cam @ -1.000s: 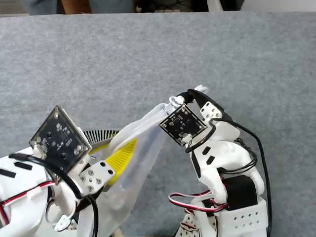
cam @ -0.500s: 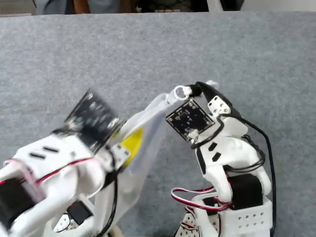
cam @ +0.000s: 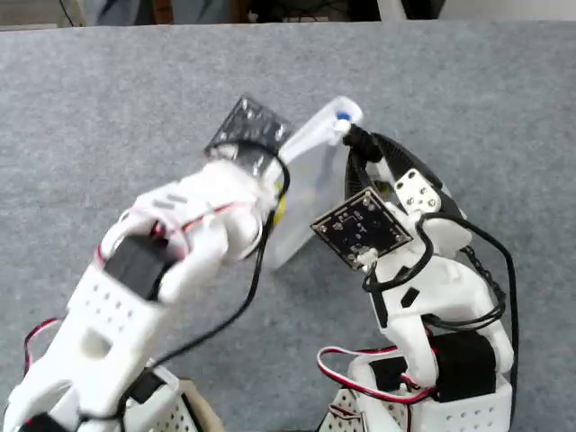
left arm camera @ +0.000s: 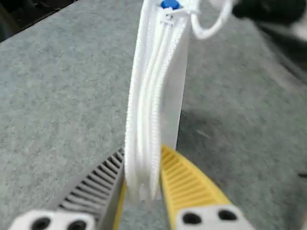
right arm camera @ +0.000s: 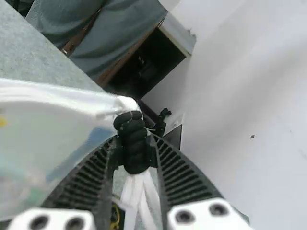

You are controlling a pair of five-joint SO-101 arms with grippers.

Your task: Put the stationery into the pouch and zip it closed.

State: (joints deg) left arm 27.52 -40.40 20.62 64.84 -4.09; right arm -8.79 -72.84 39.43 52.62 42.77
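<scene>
The pouch [cam: 310,175] hung over the grey desk [cam: 135,90] between the two arms, a translucent white bag stretched from one pincer to the other. In the high view it ran slantwise, its upper corner with the blue zipper slider [cam: 341,115] farthest from the arms' bases; whether its lower corner touched the desk could not be told.

The left pincer [left arm camera: 141,155] was closed narrowly on one end of the pouch. Its grey ribbed finger [left arm camera: 108,167] and its yellow ribbed finger [left arm camera: 180,175] pressed on either side of the white zipper band [left arm camera: 148,96], which showed edge-on in the left wrist view. At the far end of that band sat the slider, with a white cord loop [left arm camera: 211,24] just beside it.

The right pincer [right arm camera: 134,143] gripped the other end — its two dark ribbed fingers were shut on a black knotted pull [right arm camera: 133,139] right at the pouch's corner, with white cords [right arm camera: 136,191] trailing from the knot between the fingers.

No print on the pouch was sharp enough to read.
</scene>
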